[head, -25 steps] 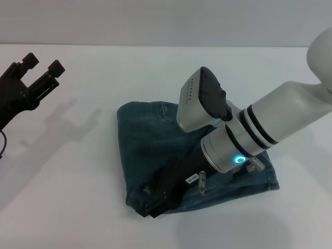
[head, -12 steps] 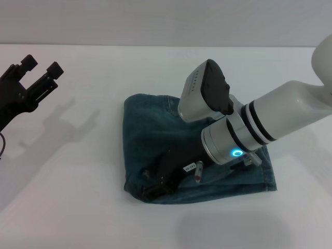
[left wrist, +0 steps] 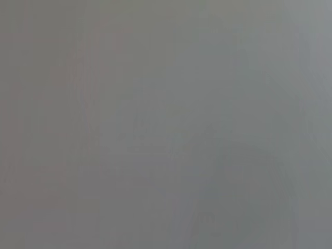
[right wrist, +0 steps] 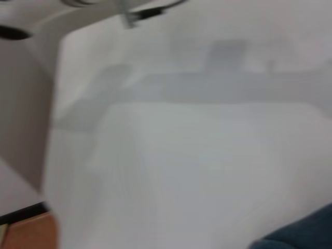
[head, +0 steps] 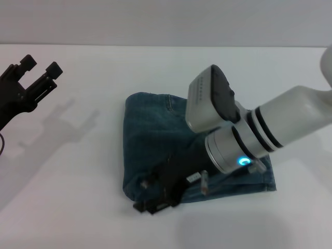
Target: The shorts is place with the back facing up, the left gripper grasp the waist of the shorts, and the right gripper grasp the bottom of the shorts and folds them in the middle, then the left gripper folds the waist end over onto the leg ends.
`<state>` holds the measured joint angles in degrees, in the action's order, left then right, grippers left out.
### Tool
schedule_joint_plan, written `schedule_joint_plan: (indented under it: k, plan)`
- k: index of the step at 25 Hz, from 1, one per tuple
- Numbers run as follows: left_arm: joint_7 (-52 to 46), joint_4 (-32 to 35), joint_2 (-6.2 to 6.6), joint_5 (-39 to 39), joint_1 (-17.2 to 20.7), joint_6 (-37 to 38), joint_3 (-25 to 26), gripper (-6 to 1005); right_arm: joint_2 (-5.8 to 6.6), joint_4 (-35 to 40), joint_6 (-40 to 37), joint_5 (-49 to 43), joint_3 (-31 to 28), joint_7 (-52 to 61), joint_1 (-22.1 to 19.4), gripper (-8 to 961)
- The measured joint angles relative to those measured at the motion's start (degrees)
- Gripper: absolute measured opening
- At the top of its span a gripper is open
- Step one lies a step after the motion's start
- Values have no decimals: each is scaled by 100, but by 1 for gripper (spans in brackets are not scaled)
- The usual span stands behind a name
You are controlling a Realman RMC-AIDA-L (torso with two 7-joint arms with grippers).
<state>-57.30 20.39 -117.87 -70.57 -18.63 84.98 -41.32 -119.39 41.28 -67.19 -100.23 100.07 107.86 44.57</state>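
Note:
The shorts [head: 150,129] lie folded into a compact blue-green denim bundle in the middle of the white table. My right gripper [head: 148,196], on the wrist with the blue light, reaches down over the bundle's near-left corner. It is open, with its black claw low on the denim and poking just past the near edge. A corner of the shorts [right wrist: 303,233] also shows in the right wrist view. My left gripper [head: 41,65] hangs open and raised at the far left, well away from the shorts. The waist and the leg ends cannot be told apart in the bundle.
The white table [head: 78,207] spreads around the bundle on all sides, and its far edge meets a grey wall. The left wrist view is plain grey. The right wrist view shows bare table [right wrist: 181,171] and an orange-brown patch [right wrist: 28,231] beyond its edge.
The right gripper stayed over the bundle's near-left corner, moving only slightly. The shorts' left edge shifted slightly right. The left arm has stayed still.

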Motion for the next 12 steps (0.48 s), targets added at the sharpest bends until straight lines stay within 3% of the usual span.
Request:
schedule_joint_plan:
  k: [5, 12]
  plan:
    - [0, 14, 1, 0, 4, -3, 11, 827, 24, 696, -774, 329, -232, -832, -692, 592]
    - [0, 21, 1, 0, 16, 24, 58, 827, 44, 573, -1841, 2437, -1787, -3273, -1912, 592]
